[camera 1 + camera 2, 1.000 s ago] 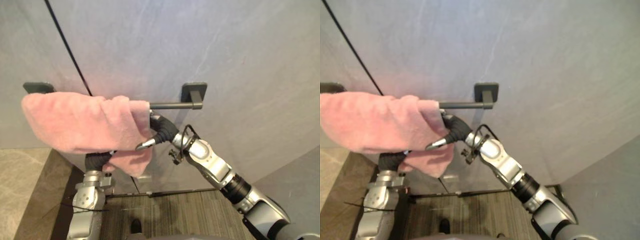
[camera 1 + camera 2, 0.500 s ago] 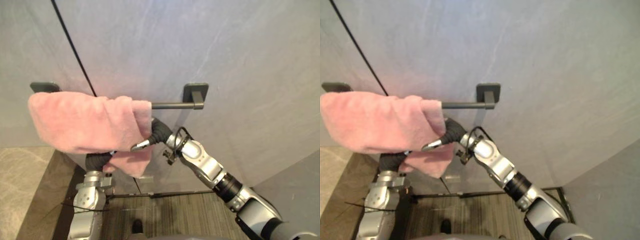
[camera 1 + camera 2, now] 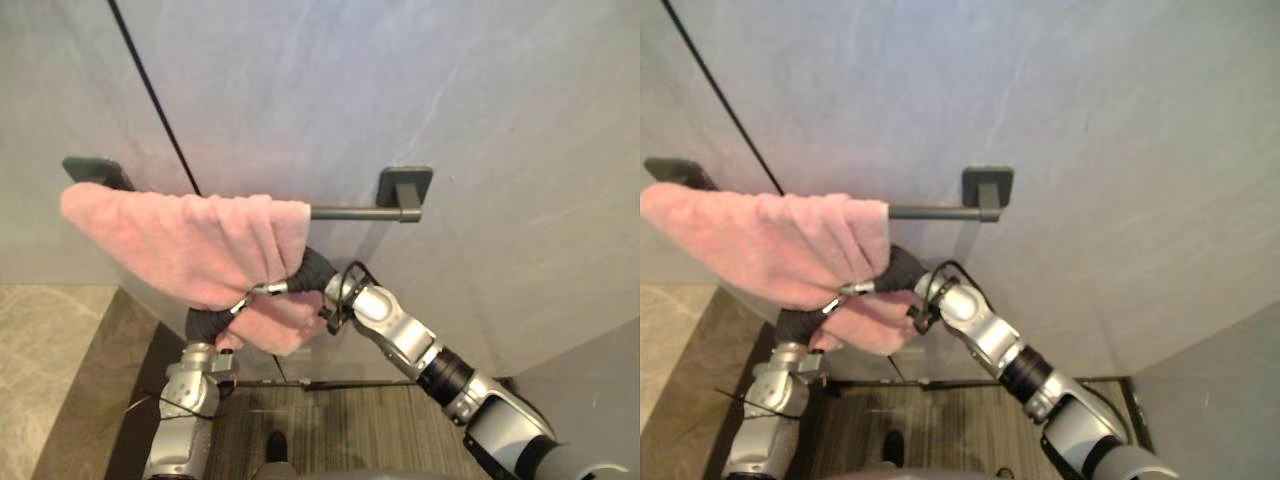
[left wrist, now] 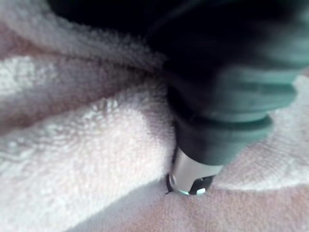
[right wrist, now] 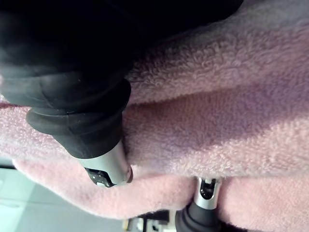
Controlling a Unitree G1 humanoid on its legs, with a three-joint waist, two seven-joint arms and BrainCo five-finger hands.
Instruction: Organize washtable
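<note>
A pink towel (image 3: pixel 190 245) hangs bunched over the left part of a dark towel bar (image 3: pixel 355 212) on the grey wall. My left hand (image 3: pixel 205 322) comes up from below and is buried in the towel's lower fold. In its wrist view the hand (image 4: pixel 193 169) is pressed into the pink cloth (image 4: pixel 72 145), which wraps round it. My right hand (image 3: pixel 308 272) reaches in under the bar at the towel's right edge. Its dark cover lies against the cloth (image 5: pixel 217 111), and its silver fingertip shows in front of the towel.
The bar's right bracket (image 3: pixel 405 185) and left bracket (image 3: pixel 90 168) are fixed to the wall. A dark seam (image 3: pixel 160 100) runs down the wall. Wood-look floor (image 3: pixel 330 430) lies below and beige stone (image 3: pixel 50 350) to the left.
My right hand has moved down and left, in front of the towel's right edge. The towel there is now bunched lower. The camera has shifted slightly.
</note>
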